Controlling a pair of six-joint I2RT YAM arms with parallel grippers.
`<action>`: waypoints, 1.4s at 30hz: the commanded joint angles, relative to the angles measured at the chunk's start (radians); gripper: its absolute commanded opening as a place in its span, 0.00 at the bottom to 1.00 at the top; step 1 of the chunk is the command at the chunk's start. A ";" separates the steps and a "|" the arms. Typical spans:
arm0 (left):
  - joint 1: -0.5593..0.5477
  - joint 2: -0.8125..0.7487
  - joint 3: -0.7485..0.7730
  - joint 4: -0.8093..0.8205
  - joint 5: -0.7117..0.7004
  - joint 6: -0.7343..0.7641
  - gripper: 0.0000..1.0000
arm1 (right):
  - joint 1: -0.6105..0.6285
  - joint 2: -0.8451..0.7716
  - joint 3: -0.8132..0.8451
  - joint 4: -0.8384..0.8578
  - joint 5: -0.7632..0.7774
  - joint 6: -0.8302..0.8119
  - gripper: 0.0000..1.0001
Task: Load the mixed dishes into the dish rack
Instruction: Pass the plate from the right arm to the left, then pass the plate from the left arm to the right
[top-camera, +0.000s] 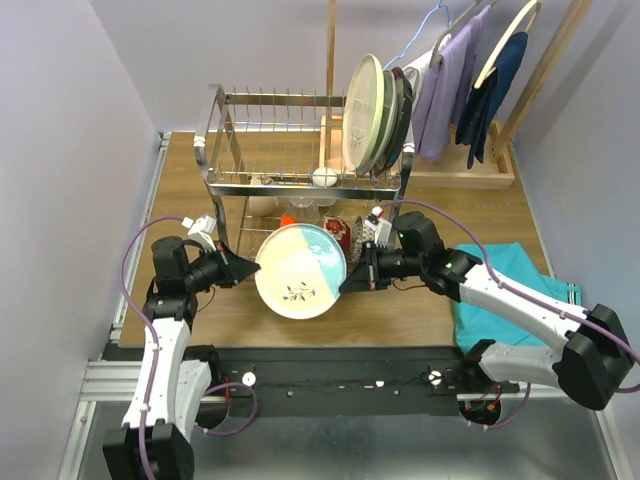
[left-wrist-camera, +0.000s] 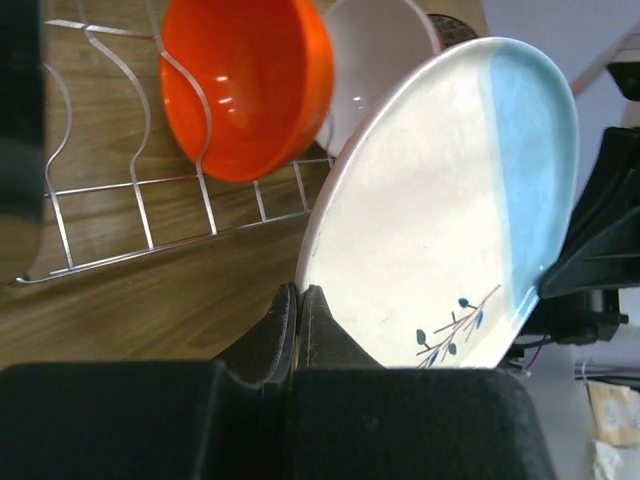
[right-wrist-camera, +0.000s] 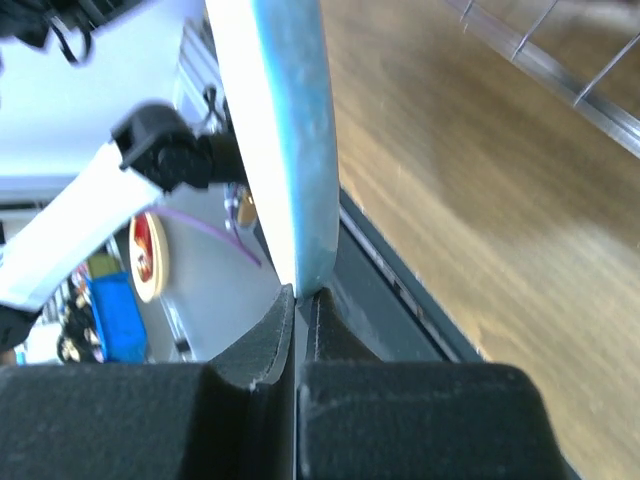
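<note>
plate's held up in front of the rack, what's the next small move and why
Probably hand the plate over, the right gripper briefly opening to regrip the rim before the left lets go: the right gripper pinches its rim and the shut left gripper meets the opposite edge.

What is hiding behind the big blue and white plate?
Behind the plate, on the rack's bottom shelf, an orange bowl and a red-patterned bowl peek out. The plate covers their lower parts and anything else sitting there.

wooden hanger stand (top-camera: 465, 178), teal cloth (top-camera: 512, 288), table (top-camera: 400, 322)
</note>
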 joint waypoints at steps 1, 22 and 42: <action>-0.140 0.088 -0.024 -0.017 0.297 -0.143 0.00 | -0.011 0.057 0.054 0.506 0.015 0.133 0.01; -0.258 -0.024 -0.014 -0.010 0.305 -0.127 0.00 | -0.009 0.160 0.015 0.593 0.103 0.225 0.04; -0.257 -0.155 0.459 -0.732 0.153 0.621 0.98 | -0.009 -0.187 0.322 -0.269 0.060 -0.688 0.00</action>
